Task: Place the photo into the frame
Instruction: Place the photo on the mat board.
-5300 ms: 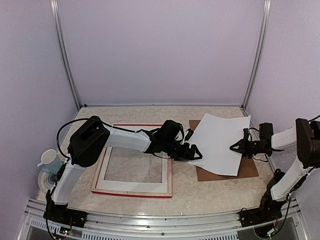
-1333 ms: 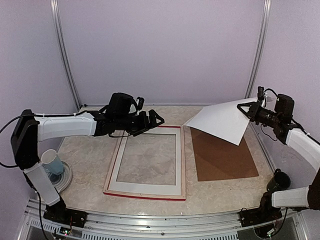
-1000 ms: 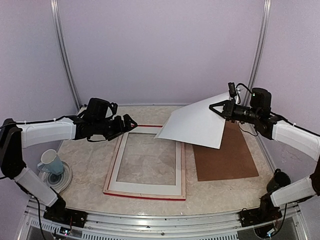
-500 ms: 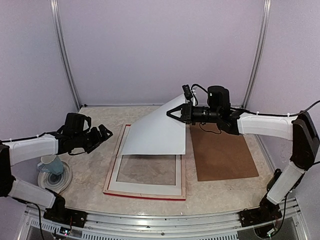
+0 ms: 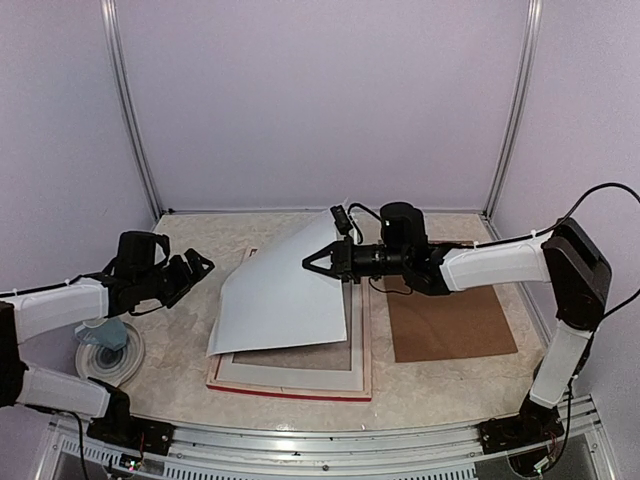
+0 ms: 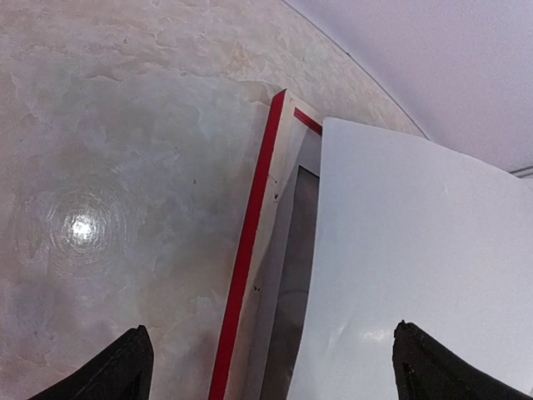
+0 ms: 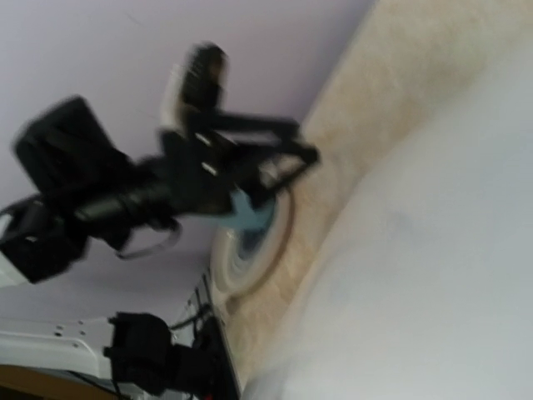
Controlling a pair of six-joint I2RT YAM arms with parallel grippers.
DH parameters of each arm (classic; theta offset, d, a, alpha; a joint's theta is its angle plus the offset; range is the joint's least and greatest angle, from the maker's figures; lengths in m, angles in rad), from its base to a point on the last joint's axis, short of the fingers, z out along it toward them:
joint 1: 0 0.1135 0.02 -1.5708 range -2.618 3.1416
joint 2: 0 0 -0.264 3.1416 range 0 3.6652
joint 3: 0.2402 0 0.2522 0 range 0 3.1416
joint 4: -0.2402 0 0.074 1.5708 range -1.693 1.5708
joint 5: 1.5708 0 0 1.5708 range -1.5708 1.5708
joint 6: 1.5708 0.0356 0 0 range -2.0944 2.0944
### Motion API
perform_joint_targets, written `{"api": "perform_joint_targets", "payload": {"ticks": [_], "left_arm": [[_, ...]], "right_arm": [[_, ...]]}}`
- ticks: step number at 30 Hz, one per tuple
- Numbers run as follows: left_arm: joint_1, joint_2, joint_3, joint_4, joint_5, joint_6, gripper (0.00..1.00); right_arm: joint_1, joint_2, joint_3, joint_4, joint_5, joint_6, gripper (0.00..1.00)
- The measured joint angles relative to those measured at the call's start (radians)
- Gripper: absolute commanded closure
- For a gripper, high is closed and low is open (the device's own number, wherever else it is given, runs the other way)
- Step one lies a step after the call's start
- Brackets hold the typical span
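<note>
The marbled beige worktop (image 5: 440, 385) carries everything. The frame (image 5: 290, 380) lies flat left of centre, its pale wood back upward, with the red edge showing along its outer sides.

The photo (image 5: 285, 300) hangs tilted over the frame with its plain white side up. It covers most of the opening and the far rail. Its right edge is raised and its near-left corner droops down over the frame's left rail. Whether that corner touches the wood cannot be told. The near rail, the right rail and a strip of the opening remain uncovered.

A brown backing panel (image 5: 450, 325) lies flat on the worktop just to the right of the frame, apart from the photo.

The right arm reaches across from the right, above the backing panel. The right hand (image 5: 312, 265) is clenched on the photo's raised right edge and holds it in the air.

The left hand (image 5: 195, 268) hovers to the left of the frame, above bare worktop. Its fingers are spread wide and grasp nothing. Its wrist view shows the frame's red left edge and the white sheet between the two fingertips.

A plate (image 5: 110, 358) with a pale cup (image 5: 103, 328) on it sits at the worktop's left side, partly hidden behind the left arm.
</note>
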Motion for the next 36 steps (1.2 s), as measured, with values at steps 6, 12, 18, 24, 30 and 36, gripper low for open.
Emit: {"api": "perform_joint_targets", "payload": {"ticks": [6,12,18,24,30,36], "left_arm": [[0.000,0.000,-0.008,0.014,0.004,-0.003,0.01],[0.000,0.000,-0.010,0.026,0.013,-0.012,0.01],[0.000,0.000,-0.010,0.029,0.019,-0.014,0.01],[0.000,0.000,-0.010,0.029,0.024,-0.016,0.01],[0.000,0.000,-0.013,0.036,0.031,-0.021,0.01],[0.000,0.001,-0.027,0.052,0.043,-0.029,0.01]], "right_arm": [[0.000,0.032,-0.124,0.036,0.007,0.037,0.92],[0.000,0.060,-0.154,0.029,0.023,0.042,0.90],[0.000,0.060,-0.154,-0.015,0.051,0.034,0.85],[0.000,0.060,-0.142,-0.134,0.106,-0.017,0.81],[0.000,0.060,-0.111,-0.227,0.138,-0.059,0.76],[0.000,0.063,-0.106,-0.280,0.151,-0.077,0.71]]}}
